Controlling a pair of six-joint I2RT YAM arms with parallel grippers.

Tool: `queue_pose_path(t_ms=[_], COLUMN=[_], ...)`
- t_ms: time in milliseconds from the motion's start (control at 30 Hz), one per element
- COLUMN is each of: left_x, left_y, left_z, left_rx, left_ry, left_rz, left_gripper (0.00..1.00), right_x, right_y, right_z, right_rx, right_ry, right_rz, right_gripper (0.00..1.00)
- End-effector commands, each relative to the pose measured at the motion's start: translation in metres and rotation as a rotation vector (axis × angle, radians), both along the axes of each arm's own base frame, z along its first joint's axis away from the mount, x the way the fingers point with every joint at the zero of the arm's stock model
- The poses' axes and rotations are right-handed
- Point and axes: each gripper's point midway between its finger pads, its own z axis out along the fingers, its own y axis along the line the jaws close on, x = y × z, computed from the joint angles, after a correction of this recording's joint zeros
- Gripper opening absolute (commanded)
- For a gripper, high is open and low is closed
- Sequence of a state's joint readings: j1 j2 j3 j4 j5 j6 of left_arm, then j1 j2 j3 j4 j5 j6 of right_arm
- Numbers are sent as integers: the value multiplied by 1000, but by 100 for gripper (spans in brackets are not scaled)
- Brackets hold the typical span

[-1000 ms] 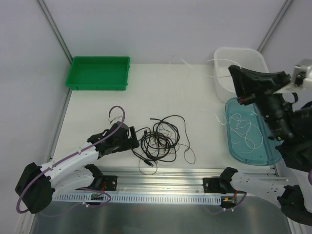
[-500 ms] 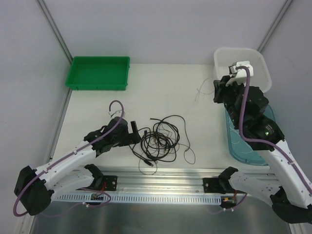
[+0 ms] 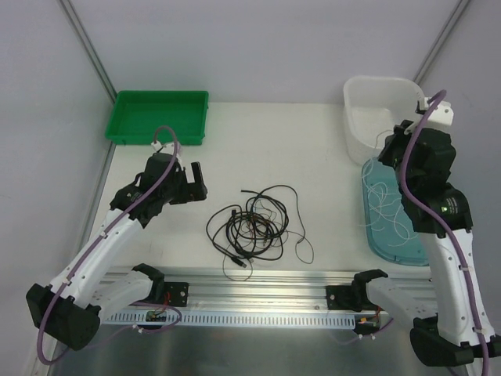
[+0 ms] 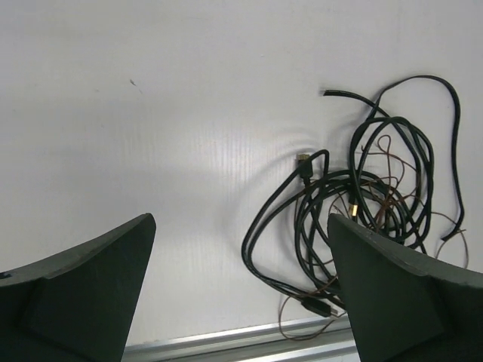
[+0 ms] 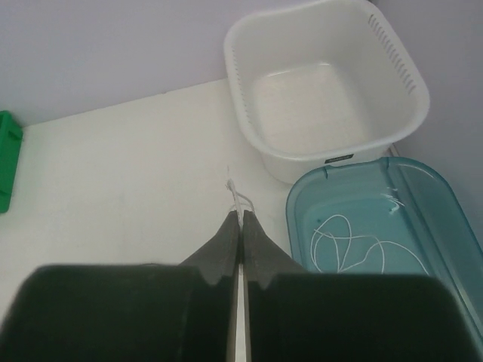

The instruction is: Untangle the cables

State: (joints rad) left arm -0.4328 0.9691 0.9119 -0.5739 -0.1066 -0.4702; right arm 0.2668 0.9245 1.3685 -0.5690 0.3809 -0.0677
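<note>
The black cables [image 3: 254,225] lie in a tangled heap with a thin brown wire on the white table [image 3: 313,164]. My left gripper [image 3: 194,180] hovers to their left, open and empty. In the left wrist view the tangle [image 4: 370,204] sits ahead and to the right of the open gripper [image 4: 241,302]. My right gripper [image 3: 389,150] is at the far right, shut on a thin white cable [image 5: 240,197] that sticks out past the gripper's [image 5: 240,217] tips. The rest of the white cable [image 5: 347,245] lies looped in the teal tray [image 3: 427,251].
A white basin [image 3: 383,110] stands at the back right, just behind the teal tray [image 5: 445,188]. A green tray [image 3: 156,117] sits at the back left. A metal rail [image 3: 266,282] runs along the table's front edge.
My left gripper pulled back up and to the left, away from the black tangle. My right arm swung down from high up to the teal tray's back corner, and the white cable no longer stretches across the table.
</note>
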Motion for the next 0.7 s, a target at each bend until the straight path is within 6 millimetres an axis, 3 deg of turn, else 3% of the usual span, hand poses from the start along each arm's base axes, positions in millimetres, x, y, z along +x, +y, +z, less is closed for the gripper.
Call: queue_pose_path(t_ms=[0,67,167,200,300,433,667], left_x=[0,4,6,2,2,1,-2], left_y=[19,33,42,43,48,51,57], left_z=[6,1,-16,-32,-37,-37,-36], left_rx=[136,202,242,248,269,282,290], left_ry=[-8,-10,7,40,61,56,38], left_rz=[-65,-26,10,3,5,13,33], left_gripper=[99,99,99,99,99,99,99], right_x=[-20,-31,-43,-47,-54,-55,-44], right_y=[-16,-37,-58,-67,-83,-108,-136], right_z=[42,60,66,68,69,58,32], right_rx=[64,53,28,16,1,-16,-3], right_ry=[-84,-118,-129,-135,-143,-154,-92], right_rz=[-53,-150,-253,-296,-380,-535,-660], right_gripper=[1,1,1,1,1,1,1])
